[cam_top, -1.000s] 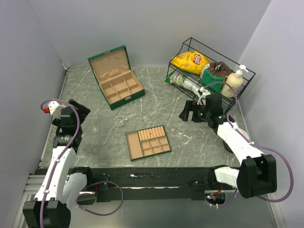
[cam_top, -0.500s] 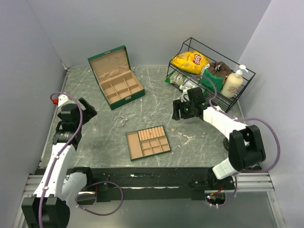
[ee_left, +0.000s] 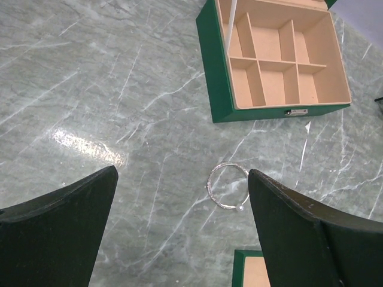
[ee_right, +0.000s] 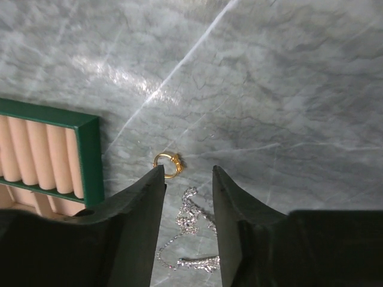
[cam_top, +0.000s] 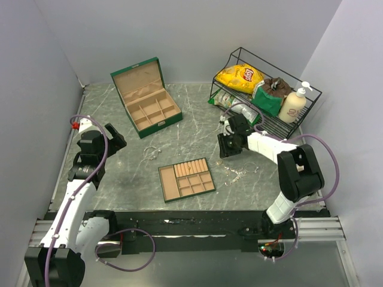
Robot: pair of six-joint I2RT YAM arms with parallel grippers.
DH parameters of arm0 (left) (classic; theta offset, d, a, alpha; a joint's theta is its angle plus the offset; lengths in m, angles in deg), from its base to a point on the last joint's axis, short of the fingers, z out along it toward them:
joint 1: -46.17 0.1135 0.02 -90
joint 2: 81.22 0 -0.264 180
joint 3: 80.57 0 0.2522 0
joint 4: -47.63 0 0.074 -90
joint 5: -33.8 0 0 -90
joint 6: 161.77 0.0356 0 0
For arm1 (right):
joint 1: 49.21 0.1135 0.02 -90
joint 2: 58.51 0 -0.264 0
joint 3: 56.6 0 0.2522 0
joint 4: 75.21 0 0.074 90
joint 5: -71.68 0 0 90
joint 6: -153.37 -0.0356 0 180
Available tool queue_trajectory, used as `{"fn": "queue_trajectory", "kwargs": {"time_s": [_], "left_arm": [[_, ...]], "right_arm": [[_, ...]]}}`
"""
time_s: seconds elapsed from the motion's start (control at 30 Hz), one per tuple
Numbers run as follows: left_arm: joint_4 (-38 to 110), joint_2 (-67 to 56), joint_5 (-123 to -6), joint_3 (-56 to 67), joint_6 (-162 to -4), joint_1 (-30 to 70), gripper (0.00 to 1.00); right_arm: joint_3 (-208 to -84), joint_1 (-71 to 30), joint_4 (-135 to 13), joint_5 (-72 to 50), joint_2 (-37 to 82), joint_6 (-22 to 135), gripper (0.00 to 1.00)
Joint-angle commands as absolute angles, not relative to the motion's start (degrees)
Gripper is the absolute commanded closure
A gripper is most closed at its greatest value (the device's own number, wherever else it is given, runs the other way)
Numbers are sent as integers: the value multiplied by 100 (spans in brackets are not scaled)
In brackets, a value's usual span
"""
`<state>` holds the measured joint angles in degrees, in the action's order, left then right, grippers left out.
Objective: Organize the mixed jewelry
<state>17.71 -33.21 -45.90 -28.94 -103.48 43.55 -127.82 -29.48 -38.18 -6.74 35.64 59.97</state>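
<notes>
A gold ring [ee_right: 167, 164] and a silver chain [ee_right: 189, 209] lie on the marble table [ee_right: 269, 89] beside the green divided tray [ee_right: 88, 156], below the right gripper [ee_right: 187, 172], its fingers half parted and empty. A wire bangle [ee_left: 227, 186] lies near the green box [ee_left: 213, 78], well to the right of the left gripper [ee_left: 182, 173], which is spread wide and holds nothing.

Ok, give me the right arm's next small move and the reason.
Probably move the right gripper a little left and down and close on the gold ring: it lies close by the part-open jaws, not yet gripped. The gold ring sits just off one fingertip, so the silver chain can wait.
</notes>
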Motion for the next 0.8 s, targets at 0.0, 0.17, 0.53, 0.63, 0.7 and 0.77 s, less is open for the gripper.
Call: {"fn": "queue_trajectory", "kwargs": {"time_s": [0.0,0.17,0.53,0.63,0.7,0.77], "left_arm": [[1858,-3314,-4750,-2735,-10139,4318,4],[1902,-3358,-4794,-2778,-10148,4309,4],[1902,-3323,-4812,-2770,-10148,4274,4],[1911,-3332,-4812,-2796,-10157,4265,4],[1911,-3314,-4794,-2787,-10165,4265,4],[1919,-3305,-4785,-2778,-10157,4256,4]], "right_arm": [[-12934,-2768,-3728,-821,3668,6074,58],[-12820,-2724,-3816,-882,3694,6030,59],[-12828,-2627,-3754,-1032,3852,6021,65],[-12829,-2592,-3745,-1023,3861,6030,65],[-12811,-2566,-3728,-1023,3861,6021,65],[-12863,-2548,-3693,-1032,3931,6030,65]]}}
